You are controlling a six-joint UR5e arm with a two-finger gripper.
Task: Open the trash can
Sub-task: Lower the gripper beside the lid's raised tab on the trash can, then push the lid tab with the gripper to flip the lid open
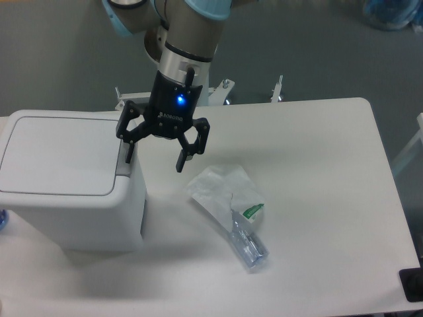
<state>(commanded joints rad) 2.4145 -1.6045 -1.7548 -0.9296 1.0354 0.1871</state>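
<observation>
Gripper [154,150] hung with fingers spread wide, holding nothing, left finger [128,148] over the grey push-bar strip [124,164] on the trash can [69,181], which stood at the counter's [317,165] left end. Risk, as I judged it: finger slipping off the narrow strip, or glancing the smooth lid [59,155] edge. Can was boxy matte white plastic, rounded corners. Crinkly clear wrapper [231,211] lay nearby.
</observation>
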